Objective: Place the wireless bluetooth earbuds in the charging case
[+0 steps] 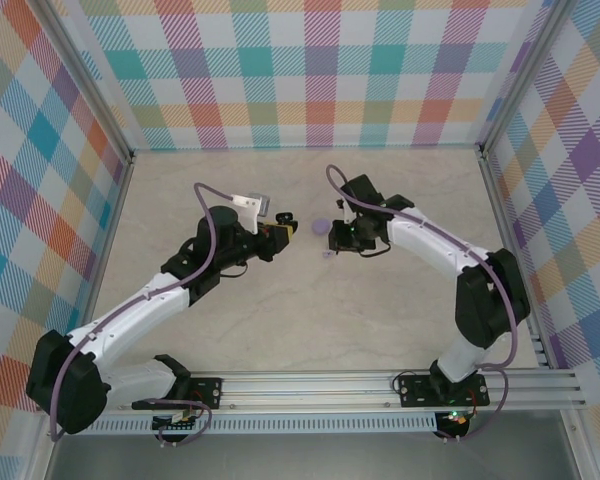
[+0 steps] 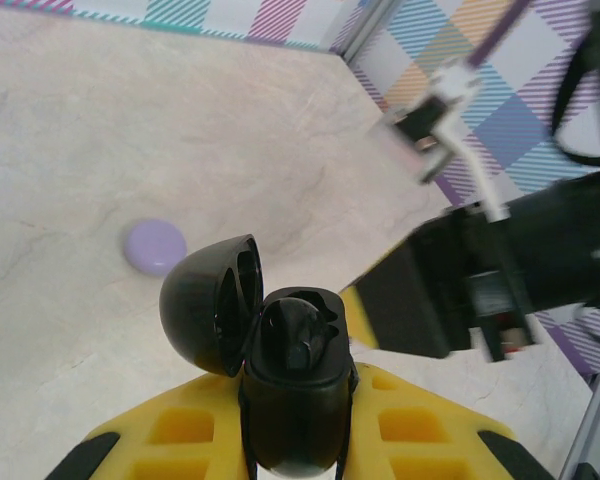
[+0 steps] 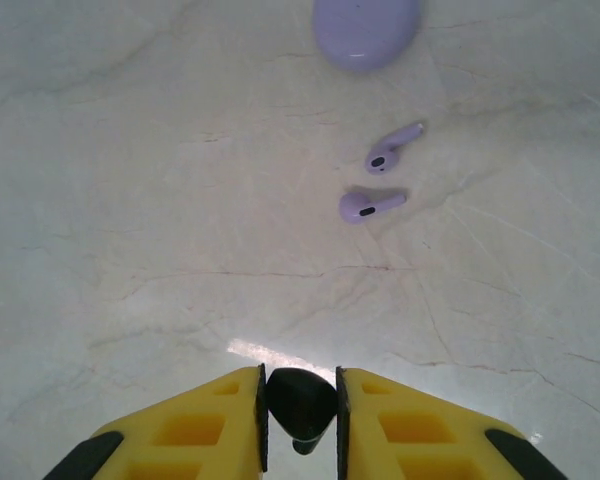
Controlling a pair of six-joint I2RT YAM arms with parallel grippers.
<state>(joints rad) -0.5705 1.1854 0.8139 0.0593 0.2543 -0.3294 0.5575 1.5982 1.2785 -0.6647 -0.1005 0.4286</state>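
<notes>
Two lavender earbuds (image 3: 372, 204) loose, lavender case (image 3: 366, 30) beyond, black earbud (image 3: 300, 400) gripped

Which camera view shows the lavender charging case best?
The left wrist view: there the lavender charging case lies nearly whole on the table, large enough to see its rounded shape. The right wrist view cuts off its far part at the picture's top edge. In the top external view it is a small lavender dot.

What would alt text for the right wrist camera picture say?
A yellow claw grips a small black earbud over a pale marbled table. Beyond it lie two lavender earbuds, apart, and a lavender case at the top edge.
</notes>
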